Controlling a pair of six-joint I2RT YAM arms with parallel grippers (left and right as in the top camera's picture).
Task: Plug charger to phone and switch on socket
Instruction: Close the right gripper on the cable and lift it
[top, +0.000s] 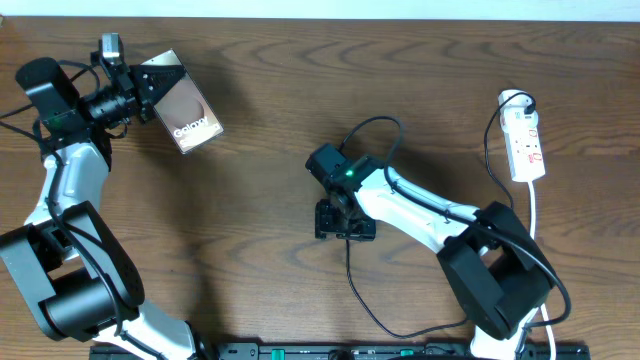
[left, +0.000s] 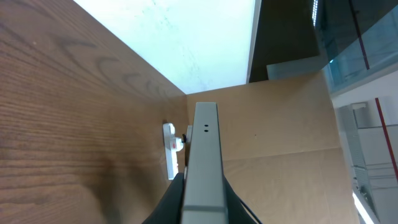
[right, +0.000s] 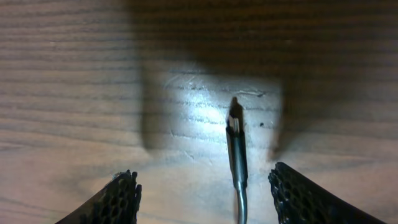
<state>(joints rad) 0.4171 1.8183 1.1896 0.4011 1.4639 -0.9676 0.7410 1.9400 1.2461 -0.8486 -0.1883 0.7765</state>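
Left gripper (top: 150, 88) is clamping the phone (top: 185, 112) at the far left of the table (top: 260, 200), jaws closed tight on one end. The phone is sitting tilted, its pale circle and white lettering facing up toward the overhead camera. In the left wrist view the phone is showing edge-on as a grey slab running away from the camera, with two small holes near its far end. The socket (top: 526, 145) is lying flat at the far right of the table, well apart from both the phone and the right arm, and its white cord (top: 536, 215) is trailing toward the near edge. Right gripper (top: 345, 225) is hanging over the middle of the table, pointing down, jaws standing wide open and holding nothing. Its two fingers (right: 121, 200) are straddling the charger (right: 236, 158), one on each side, with bare wood showing between each finger and the cable. The charger's connector tip (right: 234, 124) is resting on the table, pointing away from the wrist camera, in a bright patch of light. From there the thin cable is running back under the gripper and curving off toward the near edge of the table.
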